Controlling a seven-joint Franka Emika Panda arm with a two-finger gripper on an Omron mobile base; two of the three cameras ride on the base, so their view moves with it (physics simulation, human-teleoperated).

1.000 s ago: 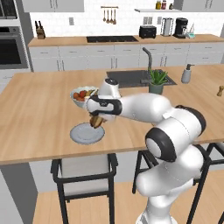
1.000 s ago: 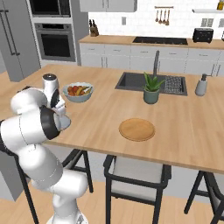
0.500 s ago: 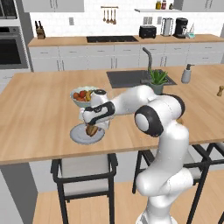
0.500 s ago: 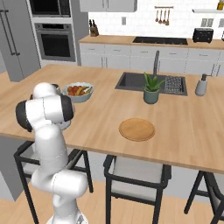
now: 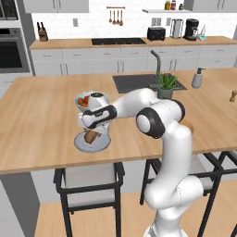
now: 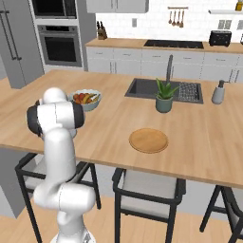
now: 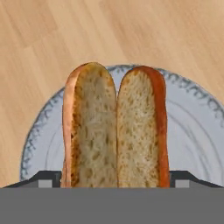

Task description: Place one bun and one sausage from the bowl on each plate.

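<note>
1. Bun (image 7: 114, 127), split open lengthwise with its two halves side by side, lies on the pale plate (image 7: 192, 127); in the hand view its crumb faces the camera and its near end runs down to the bottom edge.
2. Fingers (image 7: 43, 179): their two dark tips show at either side of the bun's near end, one outside the left crust and one outside the right crust, so the bun lies between them.
3. Gripper (image 5: 91, 134) stands spread wide around the bun; whether the tips touch the crust or stand just clear of it I cannot tell.
4. From the left base view the gripper points down over the plate (image 5: 92, 144), and the bun (image 5: 91, 137) shows as a brown piece on it just under the hand.
5. Plate sits on the wooden counter (image 5: 41, 115), near its front edge.
6. Fruit bowl (image 5: 88, 99) stands just behind the plate, partly hidden by the arm.
7. Second plate, the tan disc (image 6: 148, 140), lies bare on the counter well apart to the right, in front of a potted plant (image 6: 164, 96) beside the sink (image 6: 142, 88).
</note>
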